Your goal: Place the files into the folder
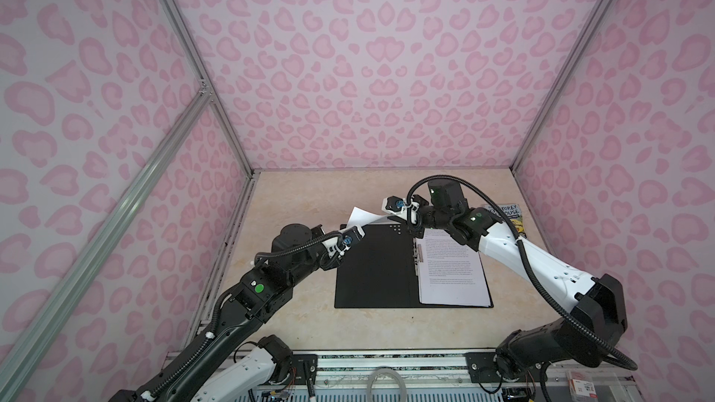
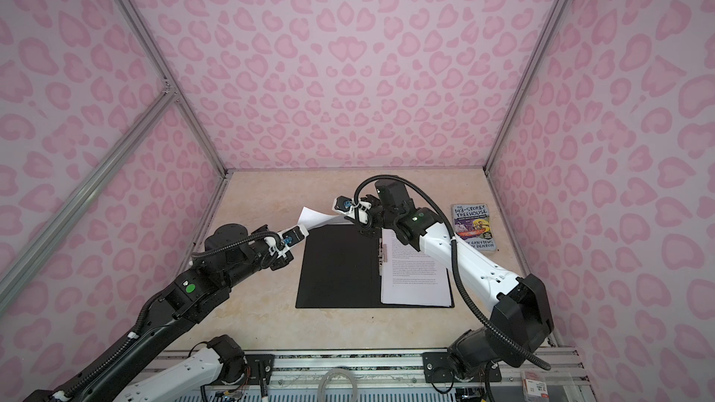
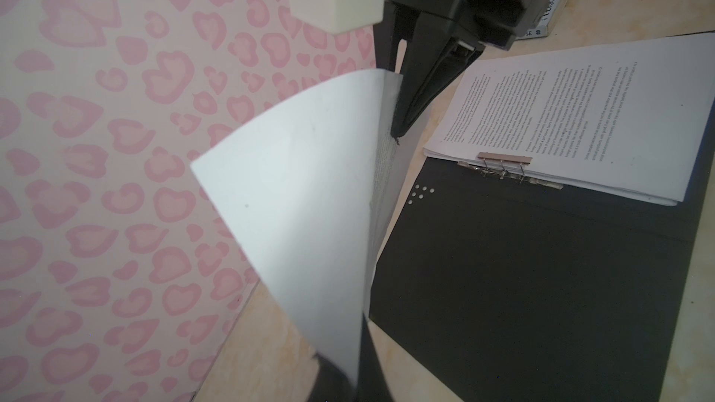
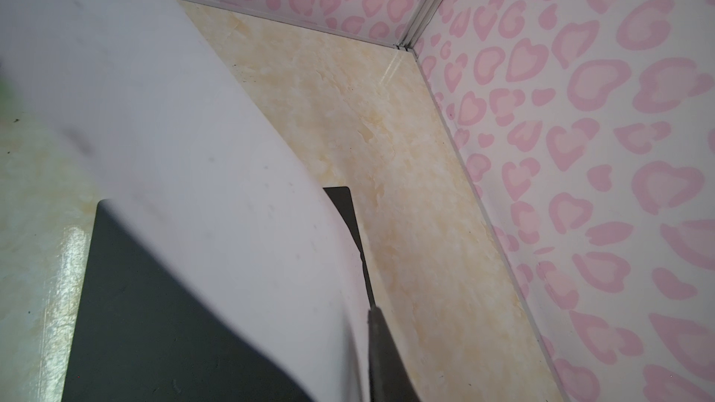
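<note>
Shows left gripper [image 1: 354, 230] clamped and right gripper [image 3: 400, 121] closing on opposite edges of curved loose sheet [image 3: 309, 195]; calls for level, synchronised lowering onto filed stack [image 3: 580, 117] inside open folder [image 3: 522, 284].

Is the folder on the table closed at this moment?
No, the folder lies open with its black inside facing up, and printed sheets rest on its right half.
</note>
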